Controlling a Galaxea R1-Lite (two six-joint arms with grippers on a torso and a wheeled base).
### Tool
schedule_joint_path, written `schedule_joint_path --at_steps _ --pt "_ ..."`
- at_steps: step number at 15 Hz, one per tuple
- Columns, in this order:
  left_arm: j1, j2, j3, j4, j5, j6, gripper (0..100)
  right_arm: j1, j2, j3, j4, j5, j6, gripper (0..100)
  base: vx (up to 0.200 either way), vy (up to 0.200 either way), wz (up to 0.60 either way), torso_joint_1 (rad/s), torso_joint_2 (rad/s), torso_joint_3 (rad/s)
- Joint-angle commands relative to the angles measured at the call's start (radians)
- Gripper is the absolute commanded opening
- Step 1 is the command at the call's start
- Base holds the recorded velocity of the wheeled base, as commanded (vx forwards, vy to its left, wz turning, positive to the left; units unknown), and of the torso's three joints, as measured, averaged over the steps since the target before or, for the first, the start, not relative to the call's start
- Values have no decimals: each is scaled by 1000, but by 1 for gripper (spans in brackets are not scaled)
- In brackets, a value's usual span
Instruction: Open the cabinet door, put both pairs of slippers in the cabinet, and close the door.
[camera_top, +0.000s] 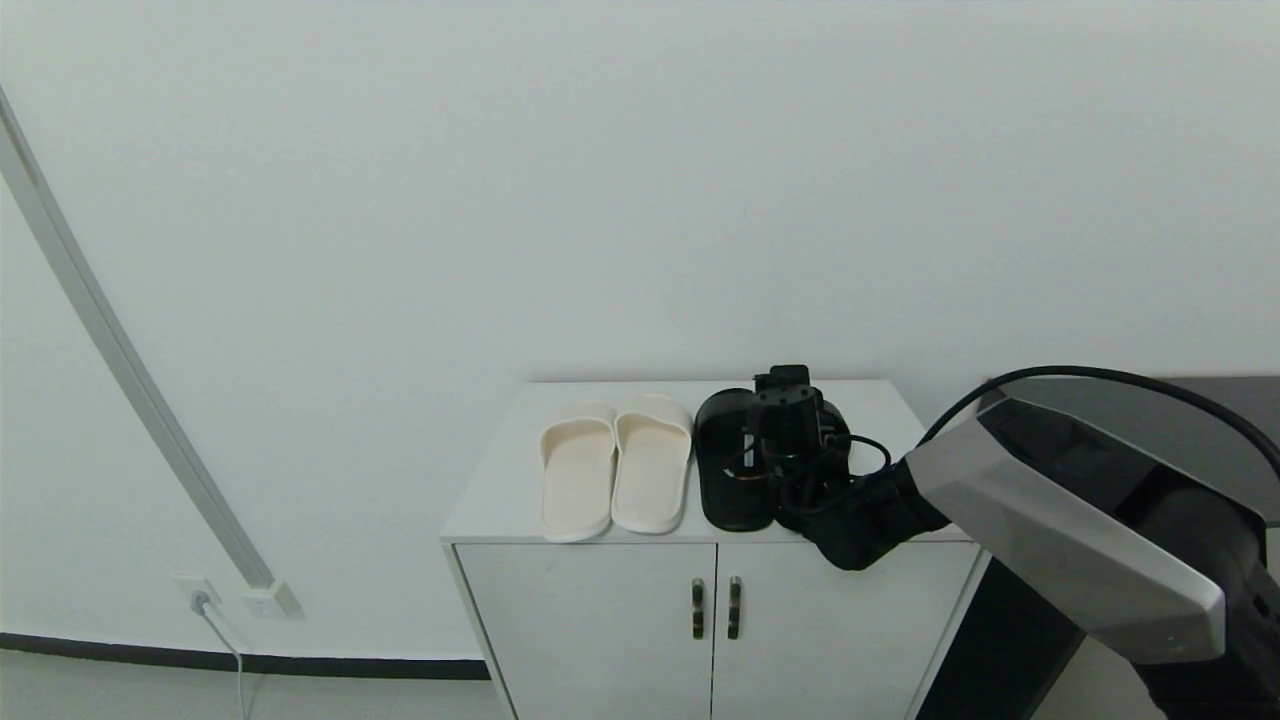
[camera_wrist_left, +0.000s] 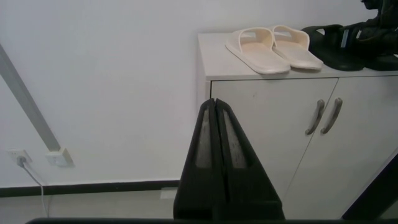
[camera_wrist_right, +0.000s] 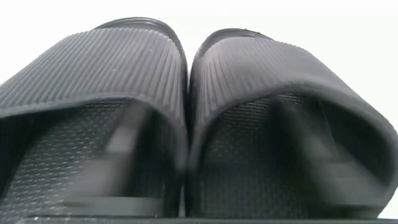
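1. Cream-white moulded foam slippers (camera_top: 615, 467) lie side by side and touching on top of the white two-door cabinet (camera_top: 590, 630). They sit on its left half, with their heels at the front edge.
2. Just beside them, to the right on the same top, lie the black ribbed rubber slippers (camera_top: 728, 462), pressed together as a pair.
3. Both cabinet doors are closed. The two dark vertical bar handles (camera_top: 715, 607) stand close together at the middle seam.
4. The right gripper (camera_top: 785, 430) is down on the black pair. In the right wrist view its fingers (camera_wrist_right: 127, 140) are blurred shapes set apart, one under each slipper's strap and not clamped.
5. The left gripper (camera_wrist_left: 215, 106) hangs above the level of the cabinet top, apart from the cabinet's front. Its fingers are pressed together on nothing.
6. A white wall socket (camera_top: 195, 590) with a plugged-in cable sits low on the wall, left of the cabinet.
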Motion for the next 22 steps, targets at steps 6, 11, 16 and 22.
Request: schedule_joint_path --at_steps 6,11,16,22 --pt "1 0 0 0 0 0 0 -1 -20 3 -3 -1 -1 0 0 0 0 0 0 0" --pt "1 0 0 0 0 0 0 8 -157 115 -3 14 1 0 0 0 0 0 0 0" --pt "1 0 0 0 2 0 0 71 -414 392 -25 128 -1 0 0 0 0 0 0 0" --pt "1 0 0 0 2 1 0 123 -703 695 -46 401 -15 0 0 0 0 0 0 0"
